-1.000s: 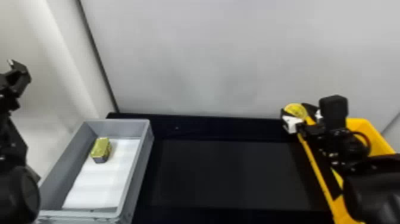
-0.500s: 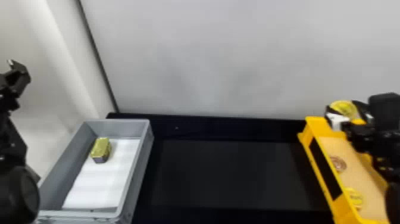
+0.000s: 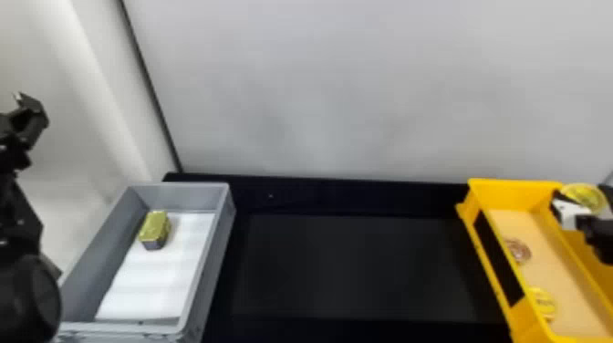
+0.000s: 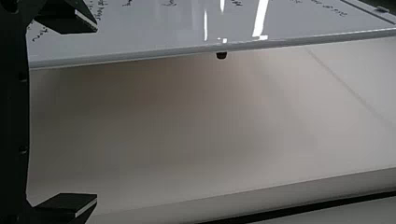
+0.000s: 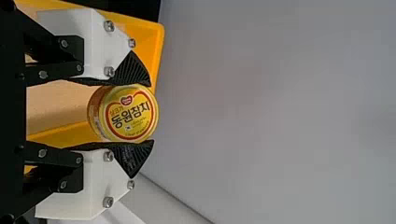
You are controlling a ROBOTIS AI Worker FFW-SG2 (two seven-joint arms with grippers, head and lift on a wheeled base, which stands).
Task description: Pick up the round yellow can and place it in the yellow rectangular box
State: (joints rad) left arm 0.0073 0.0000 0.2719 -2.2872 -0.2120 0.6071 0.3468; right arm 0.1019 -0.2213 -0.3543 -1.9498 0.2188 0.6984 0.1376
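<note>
At the head view's right edge my right gripper (image 3: 578, 207) is shut on the round yellow can (image 3: 583, 197), above the far right part of the yellow rectangular box (image 3: 515, 184). From the right wrist view, the can (image 5: 130, 113) sits between both black ribbed pads of the right gripper (image 5: 125, 113), its labelled lid facing the camera, with the yellow box (image 5: 152, 39) behind. My left gripper (image 3: 25, 107) is parked at the head view's left edge; in the left wrist view the left gripper (image 4: 88, 114) stands open with nothing between its fingers.
A grey bin (image 3: 221, 228) with a white liner holds a gold-topped block (image 3: 155, 228) at left. The black table surface (image 3: 355, 269) lies between the containers. Inside the yellow box are a reddish-brown round can (image 3: 518, 251) and another yellow round one (image 3: 542, 303).
My right gripper has moved to the right with the can, across the yellow box, uncovering the box's inside and the round items there. The left arm has kept still.
</note>
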